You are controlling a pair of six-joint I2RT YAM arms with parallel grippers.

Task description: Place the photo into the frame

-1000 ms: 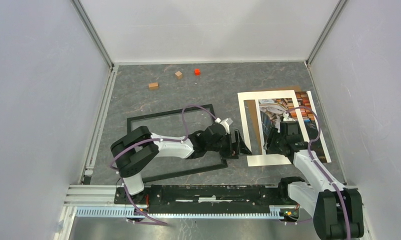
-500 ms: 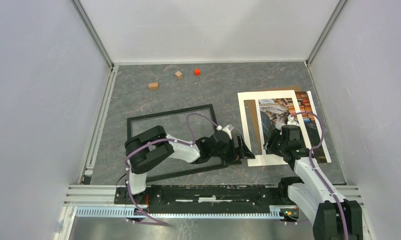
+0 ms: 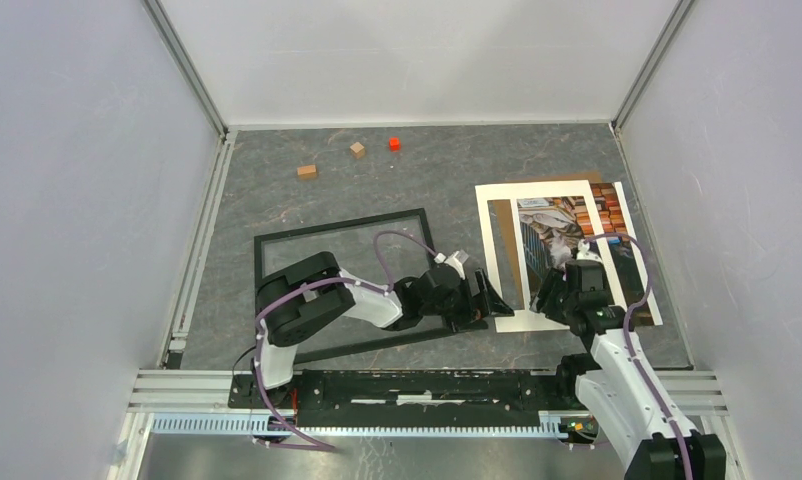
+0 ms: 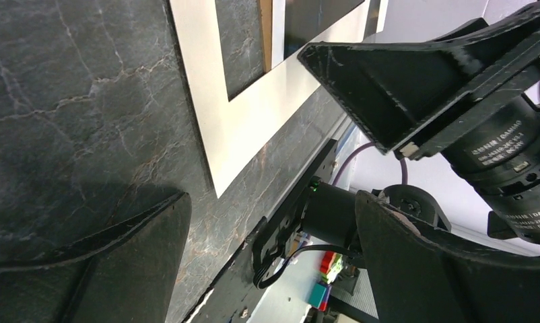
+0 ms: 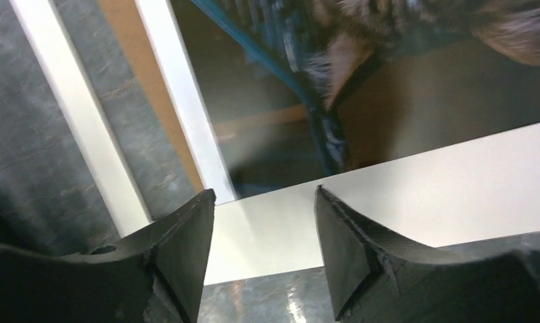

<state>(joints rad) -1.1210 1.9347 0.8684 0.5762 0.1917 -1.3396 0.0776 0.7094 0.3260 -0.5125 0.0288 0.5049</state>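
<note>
apparently readying a lift, right pincer (image 5: 264, 194) sits half-wide astride white rectangular card mat's (image 3: 537, 191) edge; left pincer (image 3: 499, 300) wide, empty.

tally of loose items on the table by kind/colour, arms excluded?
Black frame: 1
White mat: 1
Photo: 1
Brown backing board: 1
Tan blocks: 2
Red block: 1
Total: 7
</note>
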